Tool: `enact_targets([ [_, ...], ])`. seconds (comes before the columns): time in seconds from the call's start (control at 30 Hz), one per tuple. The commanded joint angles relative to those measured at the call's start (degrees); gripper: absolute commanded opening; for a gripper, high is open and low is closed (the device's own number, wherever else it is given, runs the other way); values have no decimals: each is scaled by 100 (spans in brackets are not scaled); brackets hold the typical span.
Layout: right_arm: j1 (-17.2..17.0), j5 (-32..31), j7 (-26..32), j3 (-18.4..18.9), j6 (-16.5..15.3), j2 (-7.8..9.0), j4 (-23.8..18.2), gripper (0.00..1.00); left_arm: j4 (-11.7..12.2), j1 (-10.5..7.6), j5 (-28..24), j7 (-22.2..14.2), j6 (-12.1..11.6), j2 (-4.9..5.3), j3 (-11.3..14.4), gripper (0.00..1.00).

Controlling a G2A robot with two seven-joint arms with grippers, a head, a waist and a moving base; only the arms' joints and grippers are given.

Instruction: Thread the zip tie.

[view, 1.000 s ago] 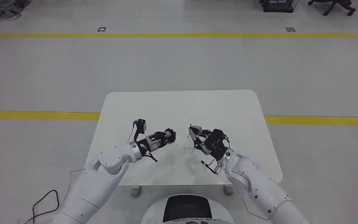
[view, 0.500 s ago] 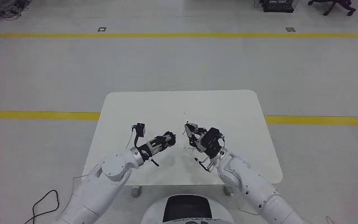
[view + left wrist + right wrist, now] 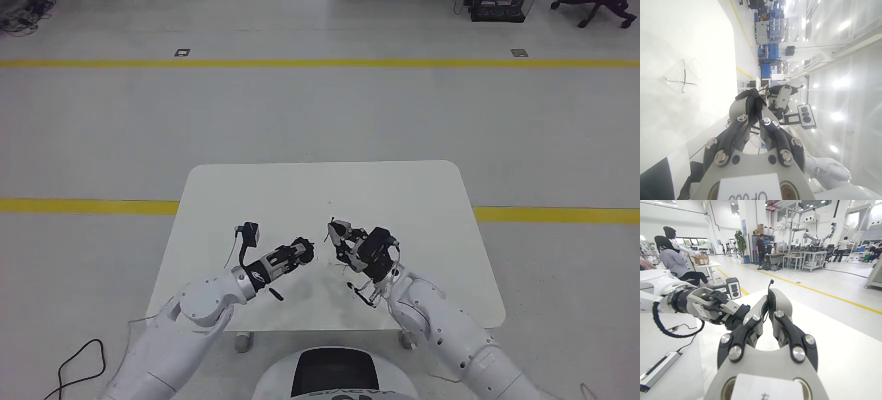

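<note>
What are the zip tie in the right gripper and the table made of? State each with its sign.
The zip tie: black matte plastic, probably nylon; a thin strip standing stiff above the right gripper. The table: smooth white top, possibly laminate; even, no grain.

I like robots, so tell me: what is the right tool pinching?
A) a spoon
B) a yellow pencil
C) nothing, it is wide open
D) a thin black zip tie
D: in the right wrist view the right tool is shut on a thin black zip tie, whose end sticks up past its tips.
</note>
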Motion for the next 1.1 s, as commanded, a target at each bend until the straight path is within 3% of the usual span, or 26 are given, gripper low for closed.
enact_targets([
  [0.0,41,-58,-88,-42,-12,-22,43,0,0,0,0,0,0,0,0,0],
  [0.53,284,-209,-508,-255,10,-205,458,0,-7,-9,48,50,-4,-4,21,0],
  [0.77,243,-177,-532,-142,-108,-208,472,0,34,-19,666,268,-310,19,17,0],
  [1.07,165,-198,-474,-37,-198,-208,403,0,98,-2,1084,499,-606,32,8,0],
])
